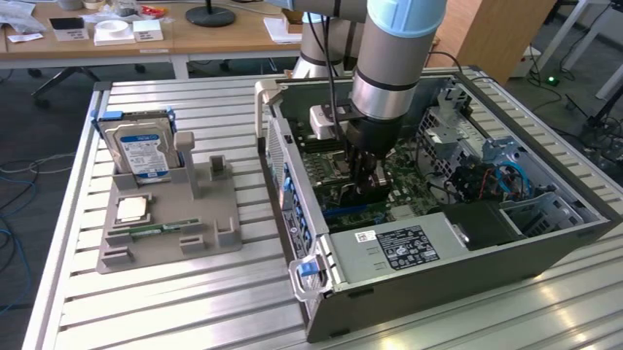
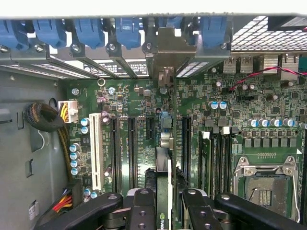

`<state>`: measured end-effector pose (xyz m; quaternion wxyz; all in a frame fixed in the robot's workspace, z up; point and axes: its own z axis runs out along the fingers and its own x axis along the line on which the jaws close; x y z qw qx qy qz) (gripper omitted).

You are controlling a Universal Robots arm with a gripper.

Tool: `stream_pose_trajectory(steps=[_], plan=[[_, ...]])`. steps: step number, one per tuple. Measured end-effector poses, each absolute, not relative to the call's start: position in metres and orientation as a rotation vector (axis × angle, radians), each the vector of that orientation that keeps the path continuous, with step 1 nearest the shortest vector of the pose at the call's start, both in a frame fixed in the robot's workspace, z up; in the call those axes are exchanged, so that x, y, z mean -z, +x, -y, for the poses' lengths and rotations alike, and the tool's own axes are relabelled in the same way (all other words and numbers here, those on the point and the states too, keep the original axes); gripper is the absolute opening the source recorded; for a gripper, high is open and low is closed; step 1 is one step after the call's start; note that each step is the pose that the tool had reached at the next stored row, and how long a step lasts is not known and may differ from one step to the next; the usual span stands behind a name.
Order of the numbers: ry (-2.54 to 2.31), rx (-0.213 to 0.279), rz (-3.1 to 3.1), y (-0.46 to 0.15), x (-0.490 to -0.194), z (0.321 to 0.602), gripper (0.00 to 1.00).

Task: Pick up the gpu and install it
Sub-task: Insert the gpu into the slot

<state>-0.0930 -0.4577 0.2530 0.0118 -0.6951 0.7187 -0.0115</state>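
Green board: the gpu [image 2: 163,191] is standing on edge between the black fingers, over the motherboard [image 2: 144,139] slots.
Claw: the gripper [image 2: 165,208] is clamping the gpu by its flat faces.
Location: it is hanging inside the open computer case [image 1: 545,237].
Handling: probably light, stiff, fragile; gripping the bare faces looks safest.

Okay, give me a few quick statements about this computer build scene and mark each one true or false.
1. The end effector is shut on the gpu edge-on above the motherboard. True.
2. The arm is over the grey parts tray. False: it reaches into the open computer case.
3. The hard drive stands upright in the tray. True.
4. The CPU socket has a cooler mounted on it. False: it is bare.
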Motion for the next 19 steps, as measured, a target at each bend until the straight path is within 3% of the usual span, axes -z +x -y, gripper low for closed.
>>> stream_pose_trajectory(steps=[19], plan=[[-2.164,0.028,-2.238,-0.093,-0.246,0.4577,0.26]])
